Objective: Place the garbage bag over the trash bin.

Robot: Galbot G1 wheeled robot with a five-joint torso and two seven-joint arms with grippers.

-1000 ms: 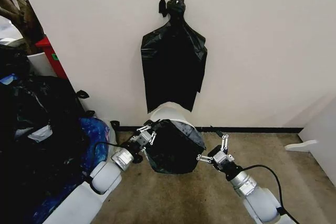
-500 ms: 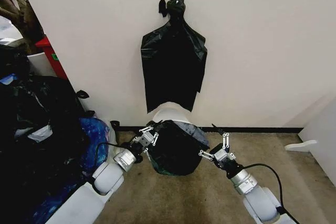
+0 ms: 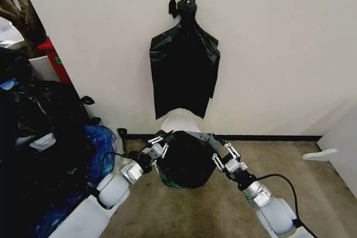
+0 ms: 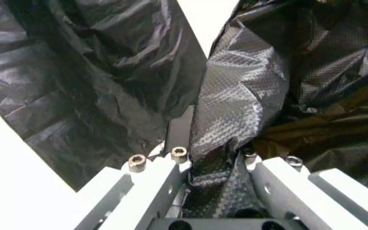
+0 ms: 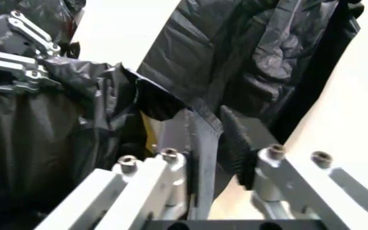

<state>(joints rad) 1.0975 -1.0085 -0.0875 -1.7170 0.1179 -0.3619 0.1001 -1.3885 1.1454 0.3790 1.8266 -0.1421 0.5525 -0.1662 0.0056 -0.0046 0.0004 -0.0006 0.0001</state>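
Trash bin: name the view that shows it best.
Head view: the trash bin's cream rim shows behind the garbage bag, between both grippers. Left wrist view shows a pale sliver between bag folds; right wrist view shows no clear bin.

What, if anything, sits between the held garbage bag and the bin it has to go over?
Nothing visible. The left claw and right claw hold the garbage bag open right in front of the trash bin; the hanging bag stays above, against the wall.
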